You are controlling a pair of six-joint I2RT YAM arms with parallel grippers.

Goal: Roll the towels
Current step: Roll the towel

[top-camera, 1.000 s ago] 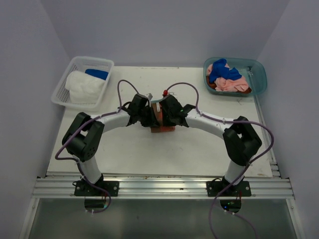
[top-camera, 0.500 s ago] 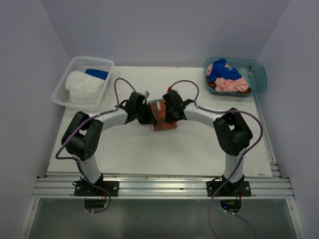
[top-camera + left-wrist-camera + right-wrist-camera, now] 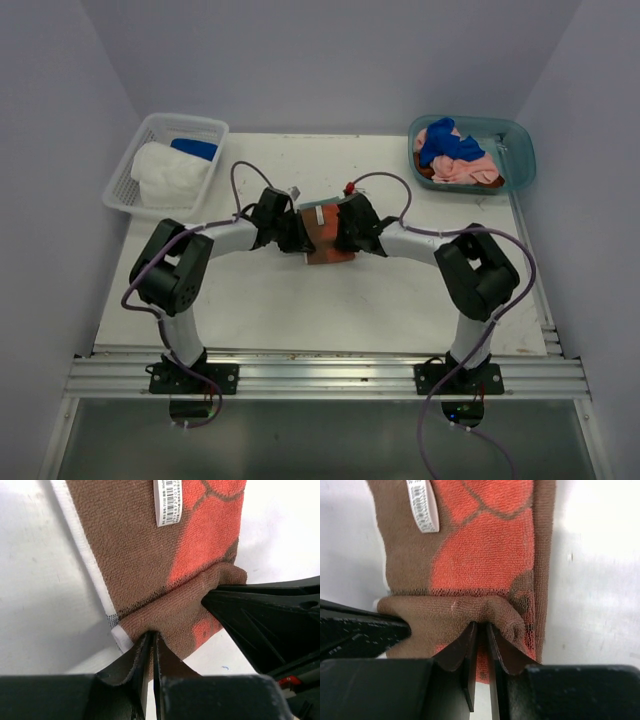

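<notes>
The brown terry towel with orange-red patches (image 3: 327,238) lies flat near the middle of the white table (image 3: 400,295). In the top view its long axis runs from about 12 to 6 o'clock, with the near end leaning slightly towards 5. A white barcode label (image 3: 167,502) sits on it towards the far end. The near end is turned up and over into a thick fold that runs across the towel's width.

At 10 o'clock stands the white mesh basket (image 3: 186,119). It holds a bulky white towel roll (image 3: 165,176) and, behind that at the far wall, a royal blue rolled towel (image 3: 194,149). At 2 o'clock is the teal plastic tub (image 3: 521,141), which holds a loose heap: a pink cloth (image 3: 466,169), a crumpled blue cloth (image 3: 444,140) on top, and a strip of brown at the heap's 8 o'clock edge.

The left gripper (image 3: 151,645) reaches in from 9 o'clock. Its jaws are drawn to a thin slit and nip the fold at the towel's left corner. The right gripper (image 3: 481,630) comes in from 3 o'clock. Its jaws are just as narrow and pinch the fold near its right end, where the cloth bunches into a small lump. The two grippers face each other across the towel, close together but not touching.
</notes>
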